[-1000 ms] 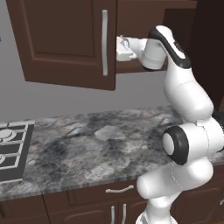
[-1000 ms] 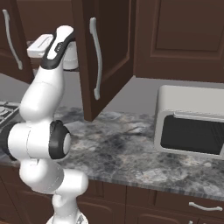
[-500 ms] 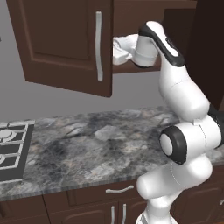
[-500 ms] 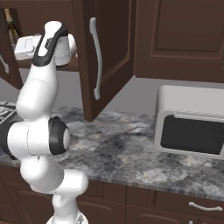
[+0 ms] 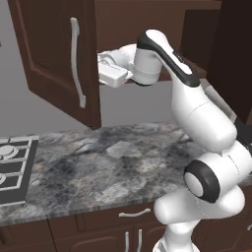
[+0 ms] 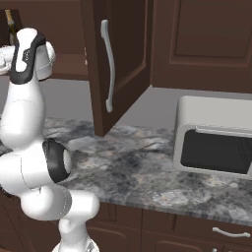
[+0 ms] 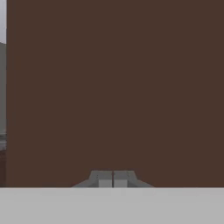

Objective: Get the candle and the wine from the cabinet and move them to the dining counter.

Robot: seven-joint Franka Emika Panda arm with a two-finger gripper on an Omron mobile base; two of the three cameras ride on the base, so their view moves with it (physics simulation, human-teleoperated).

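cabinet [image 5: 54,54]: dark brown, doors open | wine [image 6: 10,27]: upright inside

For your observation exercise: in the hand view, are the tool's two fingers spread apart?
No, the tool is shut, fingertips meeting against the brown cabinet door.

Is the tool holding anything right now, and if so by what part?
Nothing is held. The tool is shut with its tips pressed together and nothing between them, facing the brown inner side of the cabinet door.

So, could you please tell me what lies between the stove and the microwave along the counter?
In the right base view, marbled counter stretches bare up to the microwave; the robot's arm rises in front, and the open cabinet door hangs above.
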